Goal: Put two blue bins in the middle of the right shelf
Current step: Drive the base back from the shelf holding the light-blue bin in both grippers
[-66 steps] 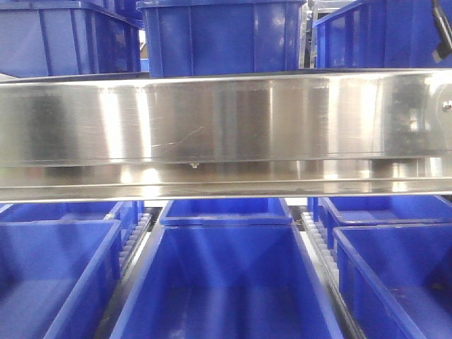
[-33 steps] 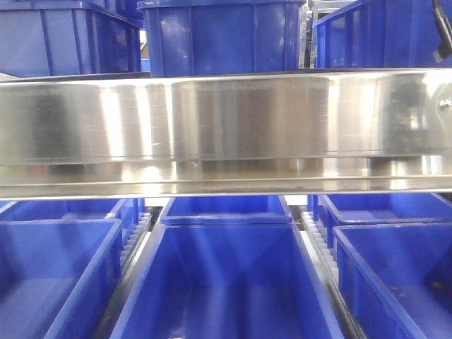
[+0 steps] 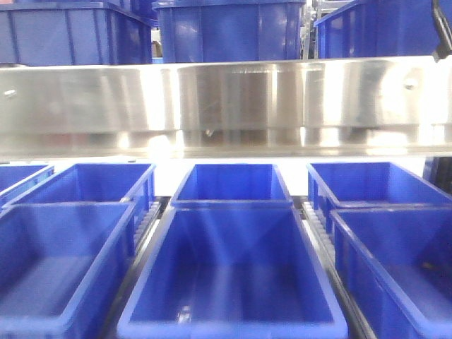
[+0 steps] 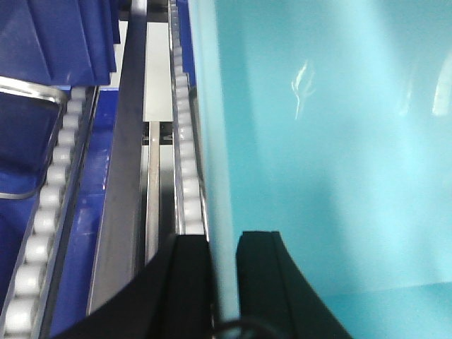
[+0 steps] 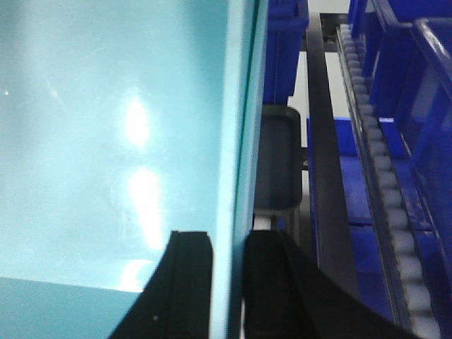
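Roller-lane shelf under me: white rollers (image 4: 185, 141) beside a dark rail (image 4: 126, 162).

Left gripper (image 4: 224, 282) straddles the left wall of the blue bin (image 4: 318, 155). One black finger (image 4: 189, 282) is outside and the other inside, both pressed to the plastic, so it's clamped on the wall with a narrow gap.

Right gripper (image 5: 227, 282) does the same on the opposite wall, fingers (image 5: 189, 282) tight on either face.

The bin reads pale cyan in both wrist views, with glare on the inner wall.

Past the right gripper: a second rail (image 5: 321, 162), a roller line (image 5: 385, 183), then more blue plastic, cropped.

Neither gripper shows in the front view. Nor does the clamped bin; the front centre bin (image 3: 233, 268) is another one, upright and low in the middle lane.

Rear centre bin (image 3: 232, 185) sits just behind it. Can't tell if the rims touch.

Left lane has the left near bin (image 3: 56, 268) and the left far bin (image 3: 88, 185). Right lane has the right near bin (image 3: 395, 268) and the right far bin (image 3: 367, 185).

Steel beam (image 3: 226, 106) spans the full width above them. Upper-shelf bins (image 3: 226, 28) stand on the level behind it, three across, all blue.
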Tool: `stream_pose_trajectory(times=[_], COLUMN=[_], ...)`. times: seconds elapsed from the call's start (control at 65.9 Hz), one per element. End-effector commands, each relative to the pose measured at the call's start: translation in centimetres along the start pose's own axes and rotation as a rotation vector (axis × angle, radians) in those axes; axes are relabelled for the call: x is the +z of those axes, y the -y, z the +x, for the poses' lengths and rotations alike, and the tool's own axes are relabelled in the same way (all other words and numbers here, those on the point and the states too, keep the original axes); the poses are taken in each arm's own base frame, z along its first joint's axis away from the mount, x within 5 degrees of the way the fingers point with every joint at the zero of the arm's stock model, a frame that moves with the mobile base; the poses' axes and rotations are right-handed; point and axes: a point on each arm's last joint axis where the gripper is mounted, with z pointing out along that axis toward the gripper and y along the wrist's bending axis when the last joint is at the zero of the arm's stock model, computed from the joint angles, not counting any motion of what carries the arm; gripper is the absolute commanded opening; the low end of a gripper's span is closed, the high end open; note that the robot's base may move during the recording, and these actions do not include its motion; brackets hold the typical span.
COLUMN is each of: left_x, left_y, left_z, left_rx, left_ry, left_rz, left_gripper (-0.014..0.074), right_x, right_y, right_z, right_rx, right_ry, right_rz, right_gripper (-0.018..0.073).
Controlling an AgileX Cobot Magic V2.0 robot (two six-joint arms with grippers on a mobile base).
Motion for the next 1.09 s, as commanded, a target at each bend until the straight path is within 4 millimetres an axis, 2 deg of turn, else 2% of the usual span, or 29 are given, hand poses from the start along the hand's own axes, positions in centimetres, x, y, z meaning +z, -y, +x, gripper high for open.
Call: stream_pose_trajectory(times=[0.0,0.137,1.078], left_x=[-0.4,0.5,0.7], left_y=[0.3,0.4,0.4], left_z=[-1.3,-1.2,-1.2], left_rx=[0.011,0.013,0.014], left_ry=[0.117,0.113,0.113], left_rz=[0.028,0.028,0.029], left_gripper=[-0.0111,-0.0111,-0.0111], right_x=[-1.6,-1.6,-1.6], right_y=[0.2,0.2,0.2], right_z=[-1.6,-1.6,-1.6], right_rx=[-0.027,-0.027,-0.027], right_ry=[0.139,0.139,0.139], right_rz=[-0.016,-0.016,-0.016], right_gripper=[-0.0163,-0.0163,-0.0163])
